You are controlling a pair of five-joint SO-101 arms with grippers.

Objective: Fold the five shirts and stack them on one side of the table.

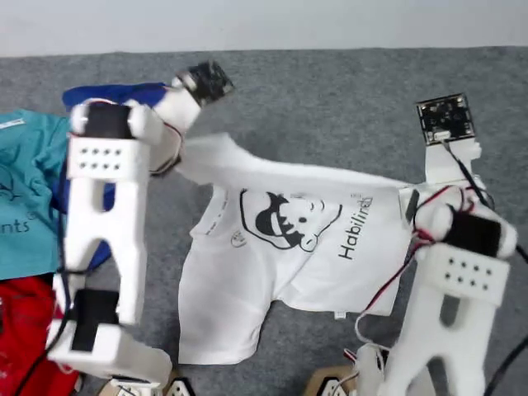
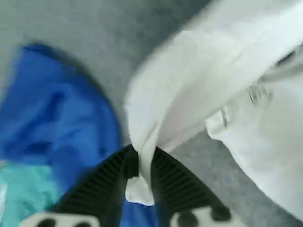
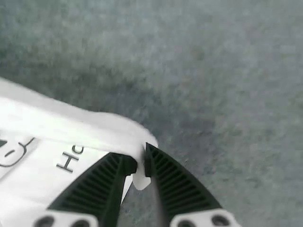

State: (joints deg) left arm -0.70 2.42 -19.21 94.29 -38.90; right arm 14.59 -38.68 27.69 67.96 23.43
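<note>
Left gripper [image 2: 139, 158] is recorded as pressed together on a bunched fold of the white shirt [image 2: 222, 80]; the cloth is seen pinched between the black ribbed fingers [image 2: 106, 182] and pulled up off the table [image 2: 94, 28]. Right gripper [image 3: 138, 160] is likewise closed, and a corner of the same garment's edge is nipped between its fingertips.

In the high view the white shirt [image 1: 289, 247] is found at the centre of the grey table [image 1: 330, 99], printed side up, with the collar toward the left and the hem toward the right. Its far edge is held raised in a ridge that runs from the left pinch point to the right one. One sleeve is noted lying toward the near edge.

A blue shirt [image 1: 107, 95] is noted crumpled at the far left, just beside the left pinch point. A teal shirt [image 1: 29, 198] is laid at the left edge, overlapping the blue one. A red shirt [image 1: 25, 330] is located at the near left corner, touching the teal one. None of these three is seen folded.
</note>
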